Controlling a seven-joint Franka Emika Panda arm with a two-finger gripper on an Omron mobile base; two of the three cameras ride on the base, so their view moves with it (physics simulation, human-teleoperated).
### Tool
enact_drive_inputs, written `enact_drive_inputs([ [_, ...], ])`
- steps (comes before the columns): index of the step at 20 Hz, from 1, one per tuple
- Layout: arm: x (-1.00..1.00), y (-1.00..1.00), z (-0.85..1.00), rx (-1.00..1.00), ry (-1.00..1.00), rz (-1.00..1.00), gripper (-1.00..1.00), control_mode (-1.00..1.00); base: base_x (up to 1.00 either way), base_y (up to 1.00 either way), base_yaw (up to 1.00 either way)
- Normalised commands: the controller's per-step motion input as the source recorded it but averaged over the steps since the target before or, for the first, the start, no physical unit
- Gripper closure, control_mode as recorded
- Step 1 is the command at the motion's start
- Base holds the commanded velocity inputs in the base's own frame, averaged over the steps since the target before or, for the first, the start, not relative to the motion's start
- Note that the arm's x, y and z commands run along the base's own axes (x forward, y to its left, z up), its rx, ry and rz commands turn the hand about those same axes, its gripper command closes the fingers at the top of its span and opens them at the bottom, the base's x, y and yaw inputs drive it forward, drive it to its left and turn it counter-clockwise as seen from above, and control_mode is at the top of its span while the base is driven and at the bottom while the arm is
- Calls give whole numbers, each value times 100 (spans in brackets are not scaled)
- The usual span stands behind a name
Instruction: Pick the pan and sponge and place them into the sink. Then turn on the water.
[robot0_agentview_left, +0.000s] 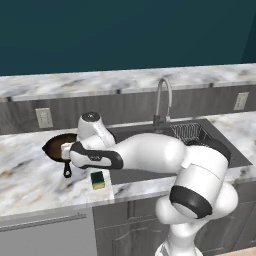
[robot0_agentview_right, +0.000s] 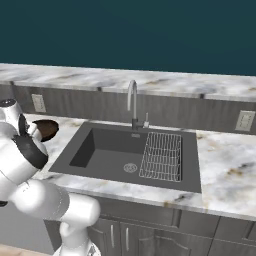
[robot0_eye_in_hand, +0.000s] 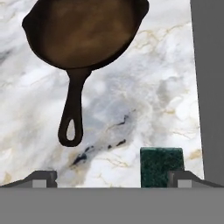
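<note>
Here, marble counter (robot0_agentview_left: 30, 180) seemingly borders teal wall (robot0_agentview_left: 125, 30).

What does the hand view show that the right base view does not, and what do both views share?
Hand view alone: the sponge on the counter, the pan's looped handle, and the open tool above them. Right base view alone: the sink with its wire rack, the faucet, and wall outlets. Both: the pan on the marble counter.
</note>
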Motion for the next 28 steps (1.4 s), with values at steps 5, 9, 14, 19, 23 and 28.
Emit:
enact_drive_inputs([
  [5, 18, 18, -16, 0, 0, 0, -100, -100, 0, 0, 0],
  [9, 18, 19, -17, 0, 0, 0, -100, -100, 0, 0, 0],
  [14, 10, 26, -20, 0, 0, 0, -100, -100, 0, 0, 0],
  [19, 6, 27, -22, 0, 0, 0, -100, -100, 0, 0, 0],
  [23, 4, 23, -27, 0, 0, 0, -100, -100, 0, 0, 0],
  [28, 0, 11, -31, -5, 0, 0, -100, -100, 0, 0, 0],
])
